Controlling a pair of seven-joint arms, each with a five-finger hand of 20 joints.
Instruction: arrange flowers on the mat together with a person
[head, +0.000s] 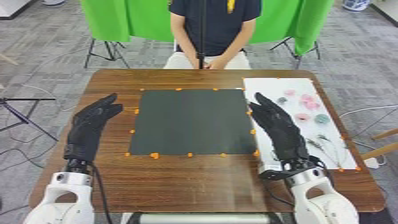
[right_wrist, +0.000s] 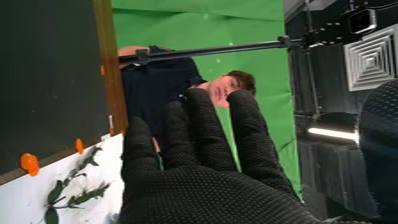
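Note:
In the head view, my left hand (head: 89, 127) is open over the table's left side, beside the dark mat (head: 191, 122). My right hand (head: 277, 125) is open above the mat's right edge and the white sheet (head: 277, 86). On that sheet lie pink flowers (head: 309, 102), a grey-green bloom (head: 322, 119) and thin green sprigs (head: 330, 145). The mat carries no flowers. In the right wrist view, the fingers of my right hand (right_wrist: 213, 192) are straight, with nothing between them; beyond lie a dark sprig (right_wrist: 58, 192) on the white sheet and part of the mat (right_wrist: 49, 75).
Small orange tabs (head: 155, 155) line the mat and the sheet on the brown table (head: 191, 185). A person sits at the far edge, hands in the lap. A dark upright pole (head: 202, 35) stands in front of the person.

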